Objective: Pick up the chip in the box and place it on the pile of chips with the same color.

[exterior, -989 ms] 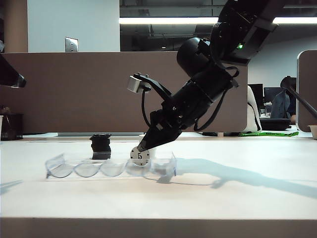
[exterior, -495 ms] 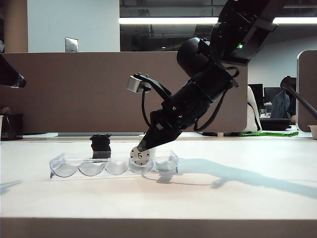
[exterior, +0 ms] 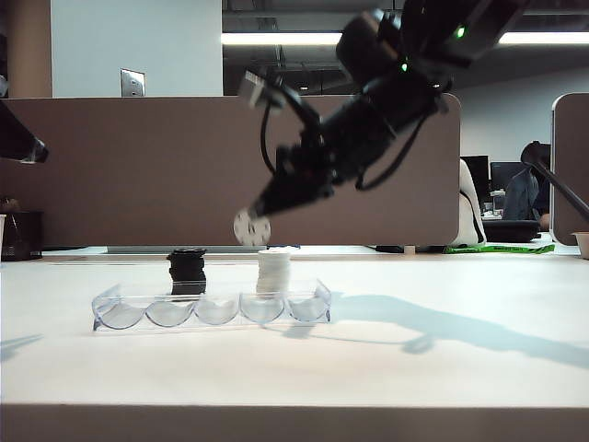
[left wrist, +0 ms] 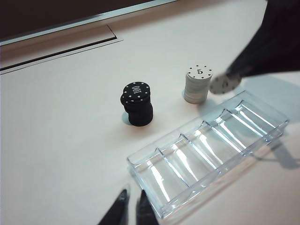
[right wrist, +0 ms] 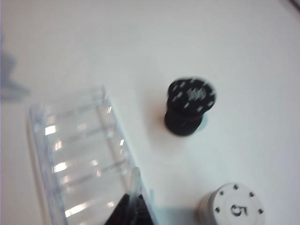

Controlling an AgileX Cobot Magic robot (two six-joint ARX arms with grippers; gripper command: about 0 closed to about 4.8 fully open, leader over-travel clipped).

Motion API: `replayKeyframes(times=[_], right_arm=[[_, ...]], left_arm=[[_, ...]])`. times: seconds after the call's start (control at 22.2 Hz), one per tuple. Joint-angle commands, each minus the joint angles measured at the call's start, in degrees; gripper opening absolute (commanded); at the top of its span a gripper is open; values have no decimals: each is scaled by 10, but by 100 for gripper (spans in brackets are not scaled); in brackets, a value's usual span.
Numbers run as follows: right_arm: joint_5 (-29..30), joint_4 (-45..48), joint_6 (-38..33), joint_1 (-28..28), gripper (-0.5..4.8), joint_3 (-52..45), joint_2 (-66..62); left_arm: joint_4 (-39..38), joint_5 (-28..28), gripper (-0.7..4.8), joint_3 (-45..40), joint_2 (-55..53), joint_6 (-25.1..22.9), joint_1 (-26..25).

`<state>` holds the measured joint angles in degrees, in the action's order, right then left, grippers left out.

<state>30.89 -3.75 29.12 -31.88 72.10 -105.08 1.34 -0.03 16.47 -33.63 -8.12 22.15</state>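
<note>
Two fingers of the right gripper (exterior: 259, 214) are clamped on the chip (exterior: 251, 227), which hangs blurred in open air, high above the box (exterior: 212, 309) and a touch to the left of the white pile (exterior: 273, 273) in the exterior view. Between chip and pile top there is clear air. From the left wrist camera the chip (left wrist: 222, 84) shows as a pale smear just beside the pile (left wrist: 197, 85), at the box's (left wrist: 206, 154) far end. The right wrist camera catches only the dark fingertips (right wrist: 129, 213) pressed together along the box's (right wrist: 79, 161) long wall; the chip itself cannot be made out there, while the pile's (right wrist: 230, 208) top "5" sits near the frame's corner.

Outward now: the black stack (exterior: 187, 273) stands behind the box, well apart from the white pile, with bare table (exterior: 442, 368) between them. All five slots look vacant. The left gripper (left wrist: 131, 206) hovers high and well to the left of the box, its fingers nearly together on nothing. Wide bare table lies on the box's right side and front.
</note>
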Motion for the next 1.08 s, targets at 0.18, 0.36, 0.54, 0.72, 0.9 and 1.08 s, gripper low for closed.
replayKeyframes(times=[0.18,0.36,0.54,0.72,0.9,1.08], right_arm=[[0,210,-400,33,-1,3,10],[-6,223,-595,80,-1,3,2],[38,225,-682,110,-1,3,-22],[97,236,-743,128,-1,3,-57],[158,311,-810,130,-1,3,-98],[153,327,-821,129,-1,3,-115]], left_arm=[[4,0,30,2,1,0,0],[5,0,30,2,1,0,0],[5,0,30,2,1,2,0],[5,0,30,2,1,2,0],[6,0,30,2,1,2,0],[6,0,30,2,1,2,0]])
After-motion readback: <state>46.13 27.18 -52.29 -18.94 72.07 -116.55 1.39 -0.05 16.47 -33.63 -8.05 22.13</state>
